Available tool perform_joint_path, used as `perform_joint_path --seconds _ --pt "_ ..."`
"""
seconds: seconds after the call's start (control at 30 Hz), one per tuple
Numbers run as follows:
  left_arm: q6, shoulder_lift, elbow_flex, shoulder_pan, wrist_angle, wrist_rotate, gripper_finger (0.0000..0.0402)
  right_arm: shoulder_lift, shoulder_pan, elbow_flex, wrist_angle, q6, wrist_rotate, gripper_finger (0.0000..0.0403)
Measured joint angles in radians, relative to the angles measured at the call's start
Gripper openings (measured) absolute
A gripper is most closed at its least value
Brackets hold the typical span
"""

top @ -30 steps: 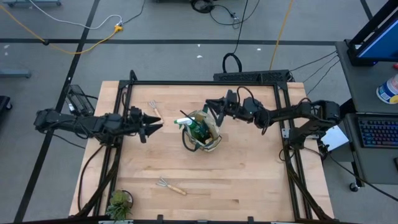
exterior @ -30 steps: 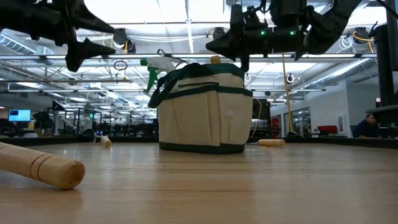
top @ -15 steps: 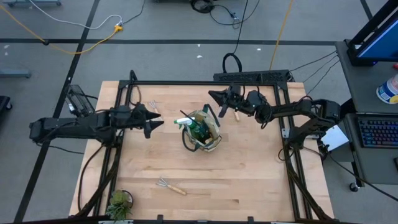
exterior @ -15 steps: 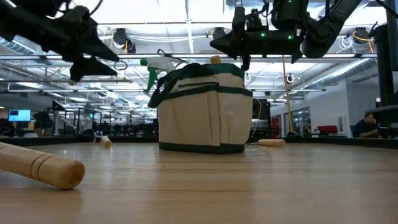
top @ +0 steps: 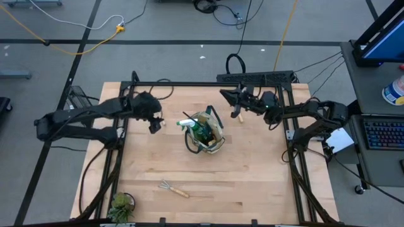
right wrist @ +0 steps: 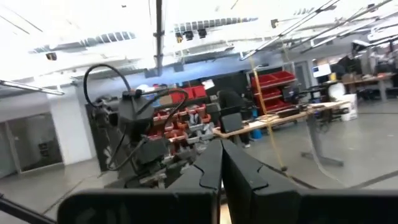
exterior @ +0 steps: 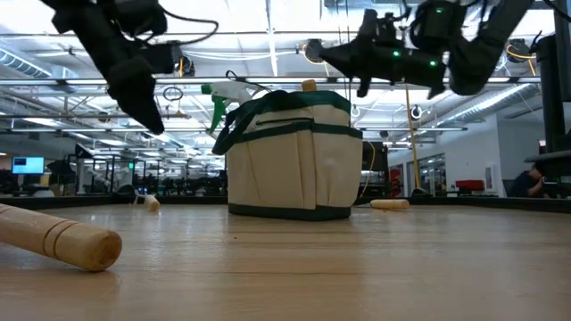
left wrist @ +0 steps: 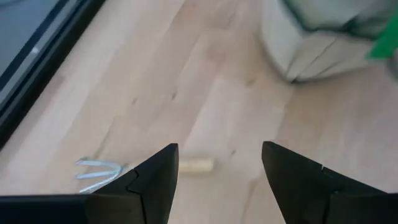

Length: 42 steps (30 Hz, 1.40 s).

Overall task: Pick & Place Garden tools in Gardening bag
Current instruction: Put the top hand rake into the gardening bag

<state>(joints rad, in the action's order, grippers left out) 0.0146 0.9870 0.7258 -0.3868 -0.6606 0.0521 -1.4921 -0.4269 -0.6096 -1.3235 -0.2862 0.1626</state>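
Left wrist view: my left gripper, fingers spread, hangs over a fork rake, apparently lined up to grab it. Gardening bag sits mid-table; my right gripper, closed and empty, waits at its one o'clock.

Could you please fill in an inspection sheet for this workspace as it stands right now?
Surface: wooden table, black frame.
Job's things: gardening bag mid-table, upright, green spray bottle inside; fork rake near front edge; second fork rake under left arm; wooden handle lies beside the bag.
Clutter: potted plant at front-left corner.
Grippers: left pincer open above the rake; right pincer shut, raised, empty.
Cables: yellow cable on floor.
Surroundings: keyboard on side desk.
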Motion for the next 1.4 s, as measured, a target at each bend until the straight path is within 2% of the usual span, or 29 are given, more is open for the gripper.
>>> perform_joint_path --seconds 0.17,0.43,0.73,0.87,1.1,1.27,1.4 --pt "-0.069 0.079 0.033 -0.061 -0.059 0.000 0.0237 0.144 -0.029 0.095 0.090 0.018 -0.001 0.0001" --pt "-0.163 0.152 0.033 -0.134 -0.064 0.000 0.0237 0.497 -0.095 0.112 0.562 0.122 -0.004 0.0000" --pt "-0.340 0.255 0.033 -0.142 -0.064 0.000 0.0237 0.783 -0.148 0.112 0.895 0.204 -0.005 0.0000" --pt "-0.425 0.306 0.033 -0.142 -0.062 0.015 0.0237 0.862 -0.159 0.112 0.968 0.227 -0.005 0.0000" --pt "-0.626 0.362 0.033 -0.142 -0.026 0.154 0.0237 0.936 -0.169 0.112 1.023 0.228 -0.005 0.0000" --pt "-0.787 0.378 0.033 -0.142 -0.006 0.166 0.0237 0.949 -0.169 0.112 1.036 0.222 -0.005 0.0000" --pt "-0.847 0.382 0.033 -0.142 0.037 0.159 0.0237 0.949 -0.169 0.112 1.050 0.220 -0.005 0.0000"
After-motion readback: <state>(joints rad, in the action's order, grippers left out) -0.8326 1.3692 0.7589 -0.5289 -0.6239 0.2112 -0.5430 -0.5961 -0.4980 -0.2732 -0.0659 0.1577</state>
